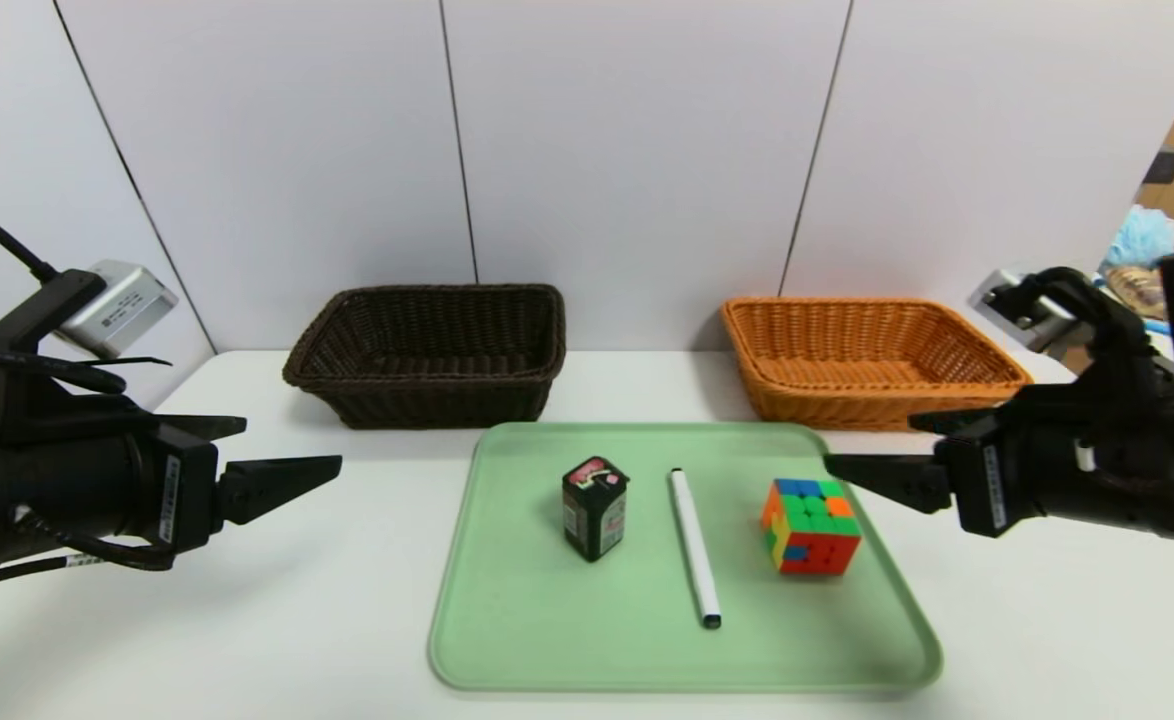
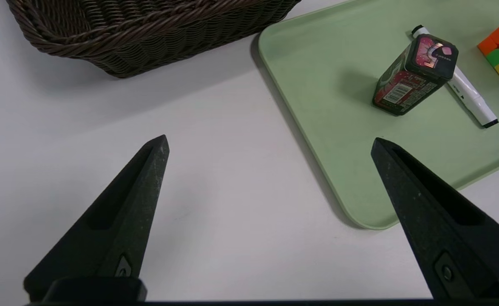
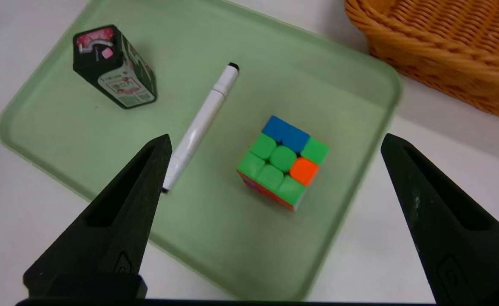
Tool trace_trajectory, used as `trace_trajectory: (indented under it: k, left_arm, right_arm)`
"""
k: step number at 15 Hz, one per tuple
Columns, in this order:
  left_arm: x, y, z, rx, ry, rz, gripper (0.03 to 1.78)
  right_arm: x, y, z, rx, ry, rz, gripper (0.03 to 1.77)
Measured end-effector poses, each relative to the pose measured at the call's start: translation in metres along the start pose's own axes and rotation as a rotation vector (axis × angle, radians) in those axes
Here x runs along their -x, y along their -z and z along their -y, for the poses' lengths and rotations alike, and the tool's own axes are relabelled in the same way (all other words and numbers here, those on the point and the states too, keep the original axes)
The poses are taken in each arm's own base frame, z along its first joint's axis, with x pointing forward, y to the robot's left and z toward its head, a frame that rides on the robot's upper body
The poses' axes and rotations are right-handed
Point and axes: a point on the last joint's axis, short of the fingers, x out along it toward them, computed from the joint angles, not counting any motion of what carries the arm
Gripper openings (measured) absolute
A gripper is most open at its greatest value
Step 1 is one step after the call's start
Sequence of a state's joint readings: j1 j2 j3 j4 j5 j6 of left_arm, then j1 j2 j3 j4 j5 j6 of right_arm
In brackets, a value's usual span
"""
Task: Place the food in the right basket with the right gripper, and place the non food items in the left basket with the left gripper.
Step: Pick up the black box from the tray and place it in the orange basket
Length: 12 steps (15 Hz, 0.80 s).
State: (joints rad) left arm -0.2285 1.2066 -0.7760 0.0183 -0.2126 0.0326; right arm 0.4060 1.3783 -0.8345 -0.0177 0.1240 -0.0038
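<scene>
On the green tray [image 1: 507, 640], the dark box [image 1: 595, 508] stands upright beside the marker [image 1: 695, 548]. Right pincer [image 1: 877, 445]: spread, empty; lower squarely over the box, clearing the marker. Left pincer [image 1: 292, 445]: spread, empty.

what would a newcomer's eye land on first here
Probably the puzzle cube, its bright patches of red, green, blue and orange standing out near the right side of the pale green tray. Next might come the small dark box standing upright left of the white marker, then the two woven baskets behind the tray, dark brown on the left and orange on the right.
</scene>
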Motion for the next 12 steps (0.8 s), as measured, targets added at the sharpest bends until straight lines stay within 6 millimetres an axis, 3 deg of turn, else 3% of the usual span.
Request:
trace_trajectory:
  k: [6, 12]
  left_arm:
    - [-0.002, 0.001, -0.001, 0.003, -0.031, -0.008, 1.69]
    - [-0.004, 0.002, -0.001, 0.005, -0.031, -0.018, 1.69]
  right_arm:
    - [-0.071, -0.027, -0.037, 0.062, -0.134, -0.017, 1.70]
    - [-0.111, -0.035, -0.068, 0.081, -0.154, -0.056, 1.70]
